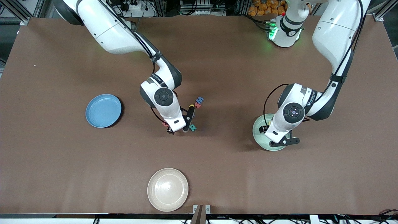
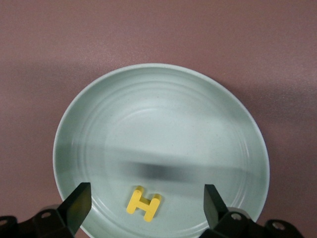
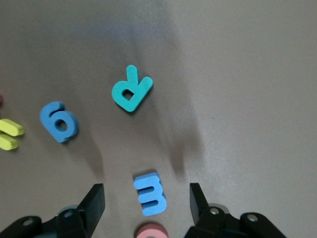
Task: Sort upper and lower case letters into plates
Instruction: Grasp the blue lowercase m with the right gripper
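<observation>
The small blue foam lowercase "m" (image 3: 150, 194) lies flat on the brown surface (image 1: 217, 174), between the right end effector (image 3: 147, 198)'s spread fingers. Light and soft, it probably wants gripping across its thin edges. The left end effector (image 2: 147, 201) hovers wide open over the pale green plate (image 2: 163, 114) holding a yellow "H" (image 2: 143, 204).

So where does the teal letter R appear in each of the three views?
Front view: teal R on the table, just beside the right claw.
Right wrist view: teal R above the open claw, near a blue letter.
Left wrist view: not in it.
Shared landmark: the right claw.
</observation>
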